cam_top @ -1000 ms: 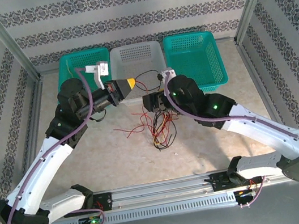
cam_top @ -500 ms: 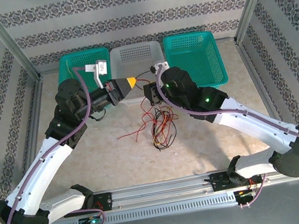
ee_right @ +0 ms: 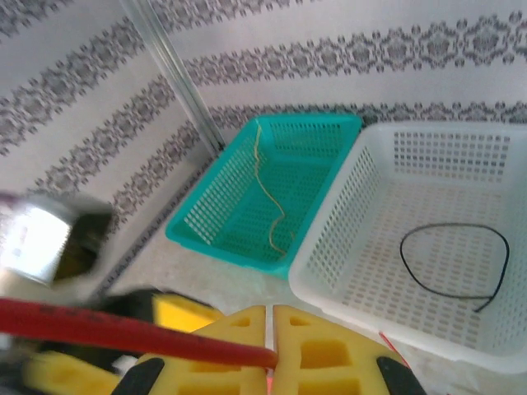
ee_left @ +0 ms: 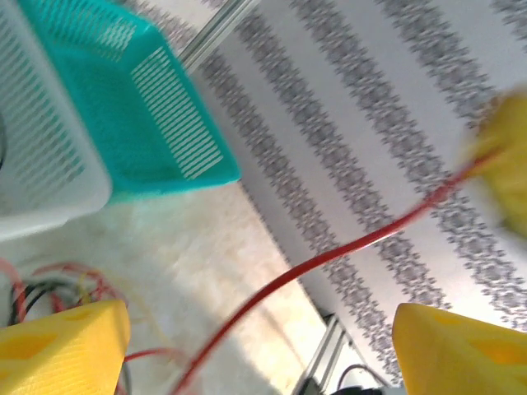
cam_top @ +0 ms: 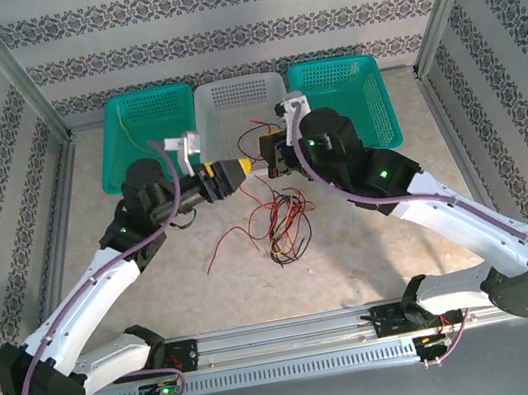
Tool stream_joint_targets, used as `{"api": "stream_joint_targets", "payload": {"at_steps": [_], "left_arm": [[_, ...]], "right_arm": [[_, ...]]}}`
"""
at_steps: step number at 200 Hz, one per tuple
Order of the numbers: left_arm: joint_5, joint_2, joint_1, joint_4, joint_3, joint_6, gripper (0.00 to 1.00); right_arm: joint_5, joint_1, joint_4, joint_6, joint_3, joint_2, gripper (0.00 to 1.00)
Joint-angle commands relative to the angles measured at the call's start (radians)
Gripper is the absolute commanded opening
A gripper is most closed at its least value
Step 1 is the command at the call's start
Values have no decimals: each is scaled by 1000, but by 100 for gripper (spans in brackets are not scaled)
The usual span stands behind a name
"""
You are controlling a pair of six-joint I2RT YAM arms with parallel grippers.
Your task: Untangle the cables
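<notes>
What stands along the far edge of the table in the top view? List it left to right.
teal basket → white basket → second teal basket

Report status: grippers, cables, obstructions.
Left gripper open, red cable loose between its fingers. Right gripper shut on that red cable. Cable tangle on table. No obstruction seen.

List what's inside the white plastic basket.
One thin black cable, looped on the white perforated plastic basket's floor. From above, the black right arm, its gripper shut on a thin red cable, covers the near right corner.
</notes>
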Motion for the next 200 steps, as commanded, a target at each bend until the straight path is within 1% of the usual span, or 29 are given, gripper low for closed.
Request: {"api": "stream_joint_targets", "payload": {"at_steps": [1, 14, 35, 61, 98, 123, 149, 160, 200], "left_arm": [[-31, -27, 12, 134, -52, 28, 85], [-20, -17, 10, 146, -69, 29, 86], [18, 22, 11, 219, -92, 15, 86], [19, 81, 11, 261, -109, 5, 84], [58, 150, 11, 384, -148, -63, 80], [58, 142, 11, 379, -168, -55, 79], [39, 115, 11, 293, -164, 12, 80], [35, 115, 11, 269, -156, 29, 78], [61, 167, 11, 299, -130, 26, 74]], "right_arm": [[-6, -8, 59, 8, 49, -39, 0], [-17, -8, 69, 17, 69, -45, 0], [-36, -8, 90, 26, 94, -56, 0], [-36, -10, 118, 27, 118, -66, 0], [-31, -30, 129, 25, 142, -67, 0], [-66, -65, 155, 55, 137, -70, 0], [-103, -95, 185, 85, 140, -72, 0], [-119, -104, 194, 96, 142, -73, 0], [-160, -124, 214, 127, 149, -80, 0]]}}
